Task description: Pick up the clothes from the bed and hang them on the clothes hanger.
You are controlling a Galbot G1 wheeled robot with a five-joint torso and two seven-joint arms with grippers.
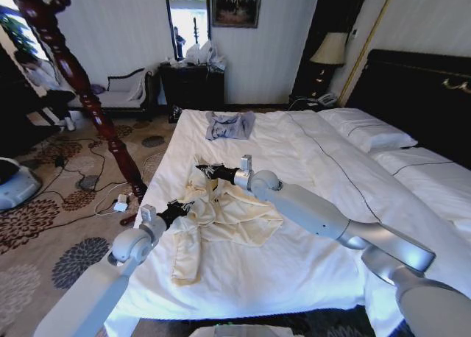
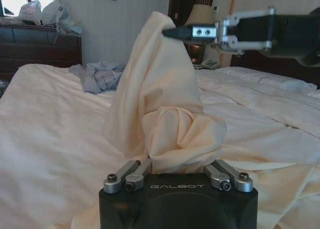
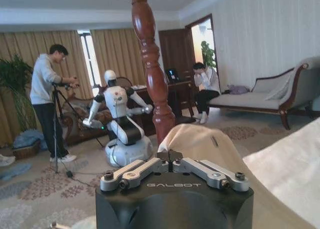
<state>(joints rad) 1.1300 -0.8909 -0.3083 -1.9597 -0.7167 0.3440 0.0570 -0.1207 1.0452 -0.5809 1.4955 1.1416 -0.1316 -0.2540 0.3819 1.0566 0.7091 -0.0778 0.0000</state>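
Two end effectors on one garment. Cream shirt (image 1: 221,212) crumpled on white bed (image 1: 309,256), near the foot-side edge at robot's left, one sleeve trailing toward the edge. Right end effector (image 1: 208,171) clenched on a fold at the shirt's far end, pulling it up into a peak above the duvet; seen in left wrist view as pinched tips (image 2: 172,33) at top of the raised cloth (image 2: 160,104). Left end effector (image 1: 175,209) at the shirt's near-left part, fingers buried in fabric, cannot tell if clamped. Small grey-blue garment (image 1: 229,124) farther up the bed, well apart. Wooden bedpost (image 1: 81,87) left of bed.
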